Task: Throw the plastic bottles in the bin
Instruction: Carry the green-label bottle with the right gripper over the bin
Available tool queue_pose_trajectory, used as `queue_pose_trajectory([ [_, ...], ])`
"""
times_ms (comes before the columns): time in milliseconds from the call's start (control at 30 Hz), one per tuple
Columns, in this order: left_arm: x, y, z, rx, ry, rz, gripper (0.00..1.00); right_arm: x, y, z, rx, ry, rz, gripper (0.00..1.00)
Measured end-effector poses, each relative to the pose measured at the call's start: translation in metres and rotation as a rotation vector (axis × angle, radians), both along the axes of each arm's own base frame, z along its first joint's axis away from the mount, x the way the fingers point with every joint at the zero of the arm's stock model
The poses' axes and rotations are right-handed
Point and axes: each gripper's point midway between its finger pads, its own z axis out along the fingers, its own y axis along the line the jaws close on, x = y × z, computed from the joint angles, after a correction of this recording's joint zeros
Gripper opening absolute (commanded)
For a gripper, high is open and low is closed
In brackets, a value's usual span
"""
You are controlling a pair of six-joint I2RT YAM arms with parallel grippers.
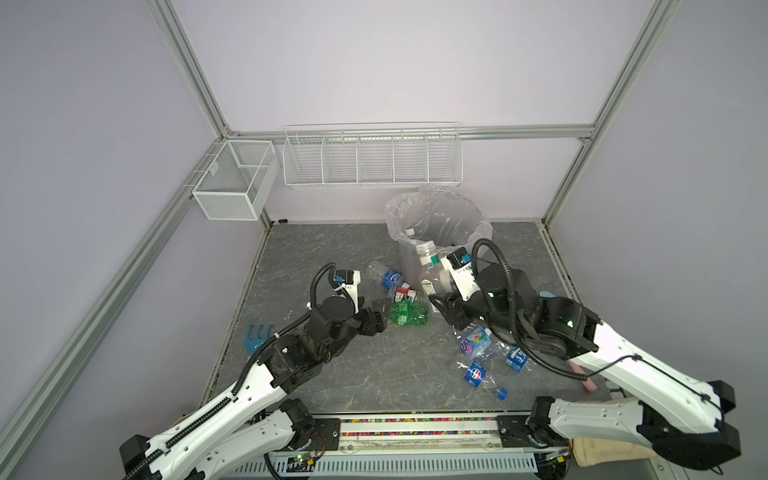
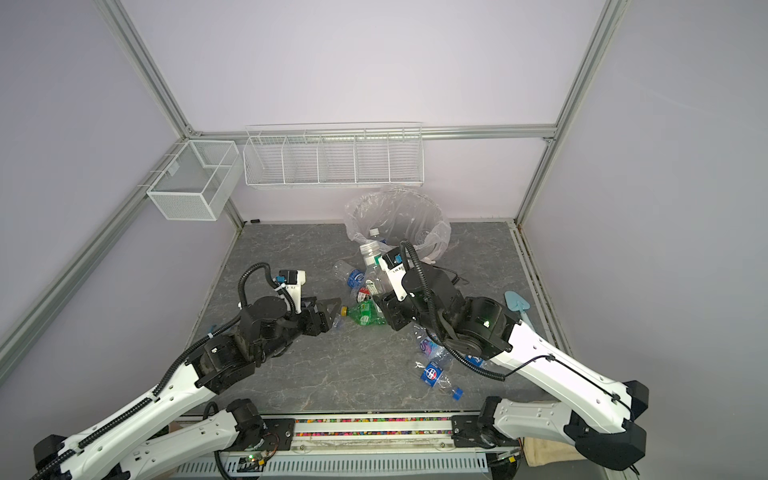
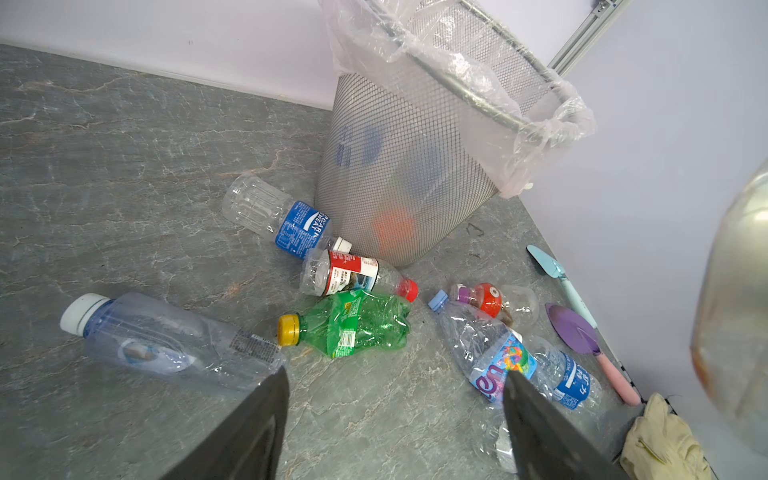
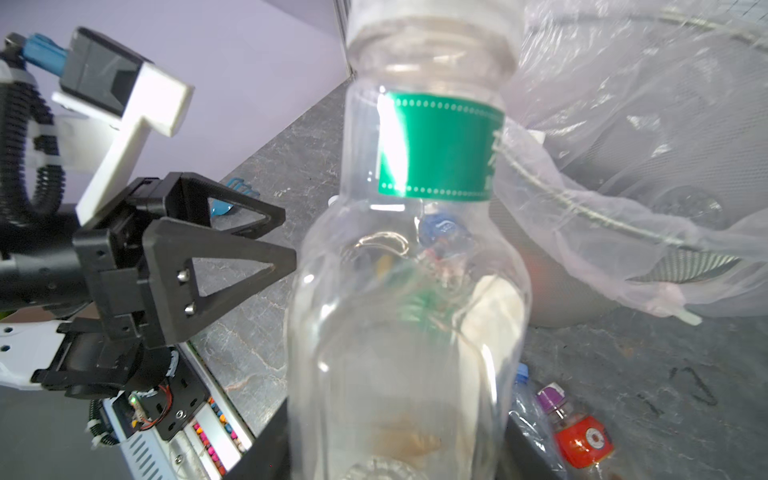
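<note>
The right gripper (image 4: 395, 449) has its fingers closed on the base of a clear bottle with a green label (image 4: 436, 145). The bottle is held off the counter (image 1: 332, 374), long axis crosswise to the fingers, capped neck leading toward the bin (image 1: 415, 266). In both top views the neck sits just short of the near rim of the bin, beside its liner bag (image 4: 623, 187); whether it already overlaps the rim I cannot tell. The bin lies directly ahead of these fingers, so the right arm is clearly the nearer for the drop.

The left gripper (image 3: 395, 395) has its fingers spread and empty, held above the counter. Ahead of it lies a crushed green bottle (image 3: 357, 324), yellow cap toward the left finger, long axis crosswise to the reach. More bottles lie nearby: a blue-labelled bottle (image 3: 291, 224) against the bin's foot, a red-labelled bottle (image 3: 353, 278), a pale blue bottle (image 3: 166, 336). Several bottles are already inside the bin.
</note>
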Motion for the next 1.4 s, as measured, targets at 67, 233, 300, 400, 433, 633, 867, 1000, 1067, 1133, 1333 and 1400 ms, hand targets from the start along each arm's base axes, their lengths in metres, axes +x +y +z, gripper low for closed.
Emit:
queue_pose_trajectory([
  [67,0.0,0.0,0.0,0.001,0.0,0.0,0.8,0.003,-0.003,0.009,-0.001,-0.029,-0.013,0.07],
  [233,0.001,-0.001,-0.002,0.006,0.005,0.0,0.8,0.006,-0.015,0.032,0.008,-0.1,-0.045,0.1],
  [300,0.002,-0.002,-0.003,0.007,0.006,0.0,0.8,0.007,-0.022,0.043,0.015,-0.132,-0.061,0.1],
  [400,0.003,-0.003,-0.005,0.012,0.01,0.0,0.8,0.009,-0.029,0.058,0.023,-0.173,-0.083,0.11],
  [433,0.003,-0.004,-0.006,0.014,0.012,0.0,0.8,0.009,-0.03,0.062,0.026,-0.183,-0.088,0.11],
  [633,0.003,-0.004,-0.007,0.016,0.014,0.0,0.8,0.021,-0.04,0.085,0.021,-0.222,-0.152,0.08],
  [867,0.002,-0.003,-0.014,0.024,0.022,0.0,0.8,0.043,-0.048,0.094,0.0,-0.218,-0.226,0.08],
  [1000,0.002,-0.002,-0.019,0.033,0.031,0.001,0.8,0.052,-0.051,0.099,-0.005,-0.209,-0.248,0.08],
  [1067,0.002,-0.002,-0.019,0.031,0.03,0.001,0.8,0.056,-0.051,0.103,0.001,-0.21,-0.254,0.07],
  [1133,0.001,-0.002,-0.019,0.029,0.029,0.002,0.8,0.061,-0.049,0.107,0.005,-0.211,-0.26,0.07],
  [1333,0.0,0.0,-0.023,0.027,0.037,0.005,0.8,0.083,-0.04,0.124,0.015,-0.209,-0.272,0.08],
  [1400,-0.001,0.001,-0.024,0.023,0.041,0.007,0.8,0.091,-0.034,0.129,0.016,-0.21,-0.269,0.08],
])
